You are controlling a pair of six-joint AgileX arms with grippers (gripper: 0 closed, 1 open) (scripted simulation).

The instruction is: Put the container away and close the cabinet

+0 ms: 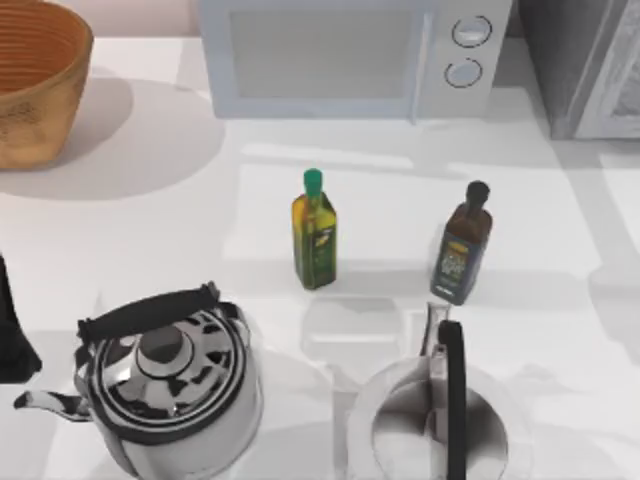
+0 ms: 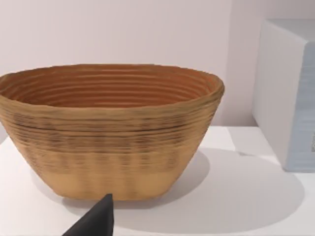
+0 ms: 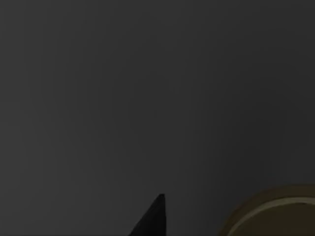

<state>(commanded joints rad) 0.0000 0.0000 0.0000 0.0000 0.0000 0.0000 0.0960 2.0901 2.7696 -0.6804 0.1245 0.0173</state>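
White tabletop (image 1: 560, 300) takes up most of the top view, with open room around two bottles standing apart near its middle: a green-capped oil bottle (image 1: 315, 232) and, to its right, a dark-capped bottle (image 1: 462, 245). Behind them sits a pale microwave (image 1: 350, 55), and a grey cabinet (image 1: 590, 65) occupies the far right corner. A woven basket (image 1: 35, 75) stands at the far left corner. Along the near edge are a black-and-chrome kettle (image 1: 165, 385) on the left and a second chrome kettle (image 1: 440, 420) with a dark handle beside it. A dark part of my left arm (image 1: 12, 330) sits at the left edge, just beside the first kettle's spout.

From the left wrist, the basket (image 2: 110, 132) stands ahead of the left gripper on the white surface, its hollow showing nothing inside; the microwave's side (image 2: 288, 93) lies beyond it against a pale wall. One dark fingertip (image 2: 96, 221) shows; how wide the gripper stands I cannot tell.

From the right wrist, the view is dark.
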